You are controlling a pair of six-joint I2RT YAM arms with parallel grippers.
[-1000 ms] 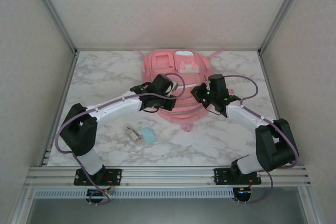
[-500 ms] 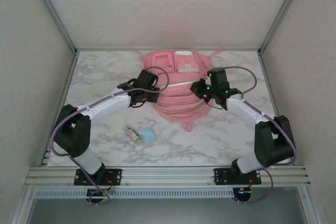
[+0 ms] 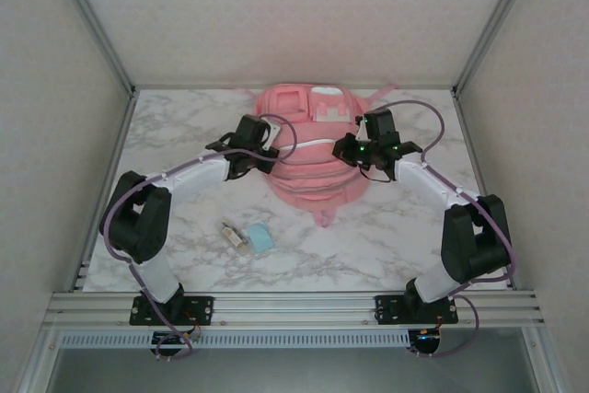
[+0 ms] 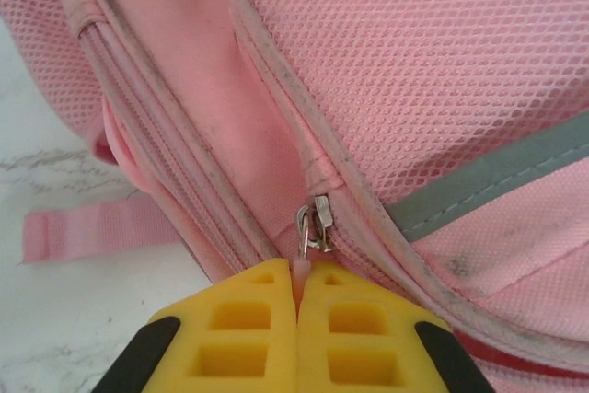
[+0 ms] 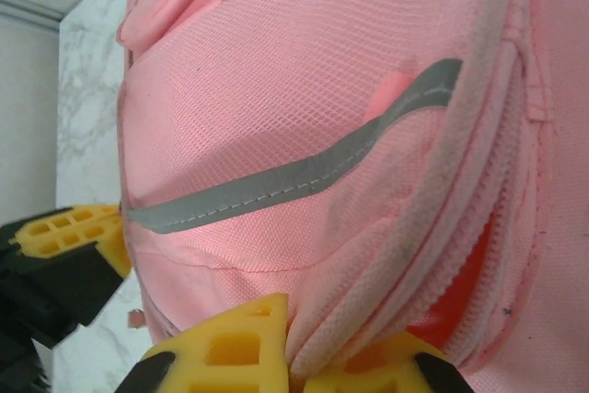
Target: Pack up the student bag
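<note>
Pinching the zip pull (image 4: pixel 311 227) of the student bag (image 3: pixel 313 181) at the back of the table (image 3: pixel 184 135), the left tool (image 4: pixel 297 275) is clamped on that tiny tab. The right tool (image 5: pixel 294 342) is squeezing the zipper edge (image 5: pixel 368 292). If the tug goes off-line, I reckon the tab slips out or the whole bag drags.

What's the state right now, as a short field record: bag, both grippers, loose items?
bag: pink bag, far centre of table
left gripper: shut on zip pull, at its pink tab
right gripper: shut on a fold of the bag's edge
loose items: bottle and blue item, side by side on the table in front of the bag, apart from both grippers
</note>
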